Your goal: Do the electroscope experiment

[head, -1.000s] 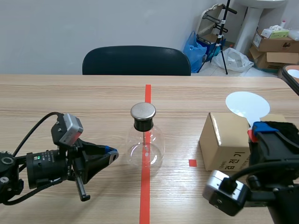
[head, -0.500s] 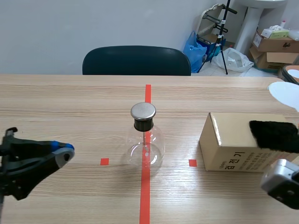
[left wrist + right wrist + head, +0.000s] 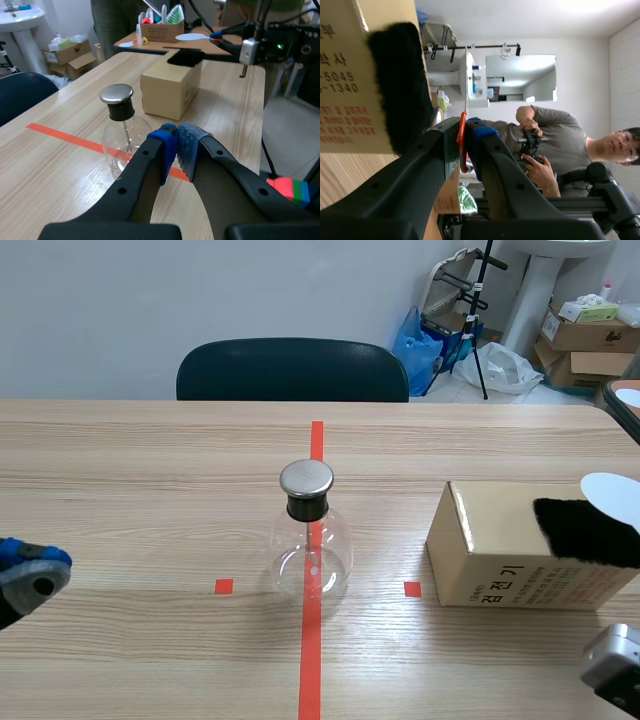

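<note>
Fingers (image 3: 167, 150) of the left end effector (image 3: 176, 145) are pressing together on nothing. The metal-capped glass flask (image 3: 121, 132) is standing on the table (image 3: 150, 470) just ahead of it. The right end effector (image 3: 465, 131) is clamping the red handle of a white disc (image 3: 612, 495), beside a cardboard box (image 3: 490, 540) that is carrying black fur (image 3: 585, 530).
</note>
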Controlling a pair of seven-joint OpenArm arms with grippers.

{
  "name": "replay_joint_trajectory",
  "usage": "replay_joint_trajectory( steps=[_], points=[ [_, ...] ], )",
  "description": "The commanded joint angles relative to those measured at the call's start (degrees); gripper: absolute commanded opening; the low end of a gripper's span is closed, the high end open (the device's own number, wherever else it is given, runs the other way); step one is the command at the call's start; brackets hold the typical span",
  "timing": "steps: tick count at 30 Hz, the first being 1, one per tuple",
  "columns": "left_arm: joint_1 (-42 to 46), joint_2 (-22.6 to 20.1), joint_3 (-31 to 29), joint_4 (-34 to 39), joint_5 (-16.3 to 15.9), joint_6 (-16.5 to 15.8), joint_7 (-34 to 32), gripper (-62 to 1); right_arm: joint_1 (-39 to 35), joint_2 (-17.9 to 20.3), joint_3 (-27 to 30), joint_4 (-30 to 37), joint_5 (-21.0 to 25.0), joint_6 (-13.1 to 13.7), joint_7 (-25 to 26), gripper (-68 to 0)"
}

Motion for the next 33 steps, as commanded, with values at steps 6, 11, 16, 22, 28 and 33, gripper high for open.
replay_joint_trajectory(
  steps=[6, 11, 16, 22, 28, 33],
  points=[
    [6.7, 0.8, -6.3, 5.1, -0.6, -0.1, -1.7, -56.9, 2.7, 0.0, 0.5, -3.3, -0.7, -3.5, 1.0, -66.0],
    [9.2, 0.8, -9.1, 6.1, -0.6, -0.1, -1.7, -56.8, 4.3, 0.0, 0.5, -6.3, -1.4, -3.5, 1.5, -66.0],
    [9.9, 0.8, -9.4, 6.1, -0.5, -0.1, -1.6, -56.8, 5.2, 0.0, 0.5, -7.8, -2.7, -3.5, 1.5, -66.0],
    [9.9, 0.8, -9.5, 6.1, -0.6, -0.1, -1.6, -39.9, 6.0, 0.0, 0.5, -10.4, -3.8, -3.5, 2.4, -66.0],
    [9.8, 1.1, -9.6, 6.1, -0.6, -0.1, -4.6, 1.4, 6.0, 0.0, 0.5, -11.8, -4.5, -3.5, 2.3, -66.0],
    [9.8, 1.1, -9.6, 6.1, -0.6, -0.1, -4.5, 1.4, 6.0, 0.0, 0.5, -11.8, -4.5, -3.5, 2.3, -66.0]
  ],
)
